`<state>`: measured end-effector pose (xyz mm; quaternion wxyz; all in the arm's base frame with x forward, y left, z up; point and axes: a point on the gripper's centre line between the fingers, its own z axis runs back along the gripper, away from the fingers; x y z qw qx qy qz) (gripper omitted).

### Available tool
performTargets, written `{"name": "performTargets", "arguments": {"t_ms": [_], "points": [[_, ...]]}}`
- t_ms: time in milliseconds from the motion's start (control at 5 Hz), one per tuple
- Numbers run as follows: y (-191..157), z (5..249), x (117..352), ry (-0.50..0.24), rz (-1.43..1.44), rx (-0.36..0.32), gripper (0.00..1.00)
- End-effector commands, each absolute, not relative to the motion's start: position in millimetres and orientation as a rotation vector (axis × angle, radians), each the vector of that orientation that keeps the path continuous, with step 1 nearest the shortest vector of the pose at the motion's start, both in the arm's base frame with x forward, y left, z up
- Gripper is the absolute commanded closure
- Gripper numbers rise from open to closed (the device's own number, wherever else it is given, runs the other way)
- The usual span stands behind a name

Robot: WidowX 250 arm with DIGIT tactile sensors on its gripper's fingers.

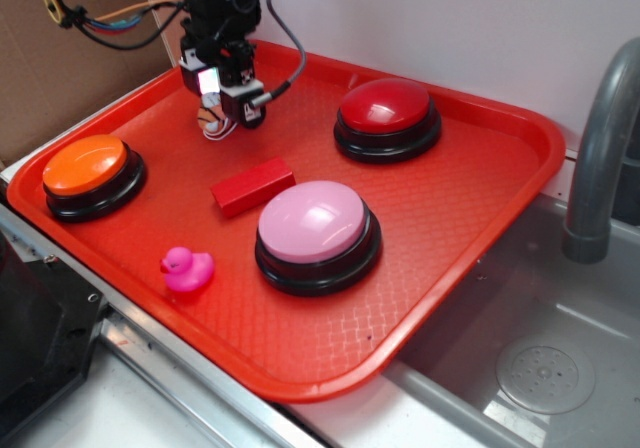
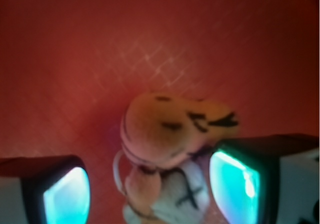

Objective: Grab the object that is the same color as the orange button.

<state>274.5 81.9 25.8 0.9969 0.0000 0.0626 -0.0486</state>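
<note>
The small plush tiger (image 1: 212, 120), orange with dark stripes and a white belly, lies on the red tray (image 1: 450, 198) at the back left. My gripper (image 1: 224, 116) is lowered over it. In the wrist view the tiger (image 2: 170, 134) lies between the two fingers of the gripper (image 2: 150, 194). The right fingertip (image 2: 235, 184) touches it and the left fingertip (image 2: 65, 196) stands apart from it, so the jaws are open around the tiger. The orange button (image 1: 85, 165) with a black base sits at the tray's left edge, clear of the gripper.
On the tray are a red button (image 1: 387, 108) at the back, a pink button (image 1: 312, 223) in the middle, a red block (image 1: 252, 185) and a pink duck (image 1: 187, 269). A grey faucet (image 1: 600, 148) and a sink (image 1: 540, 368) are to the right.
</note>
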Motion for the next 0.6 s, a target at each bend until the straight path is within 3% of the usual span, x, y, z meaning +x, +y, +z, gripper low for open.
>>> {"name": "performTargets", "arguments": {"t_ms": [0, 200, 400], "points": [[91.3, 13.7, 286.1, 0.143, -0.065, -0.015, 1.00], [82.6, 29.0, 287.8, 0.115, -0.087, -0.016, 1.00], [57.6, 75.8, 283.9, 0.082, -0.137, -0.018, 1.00]]}}
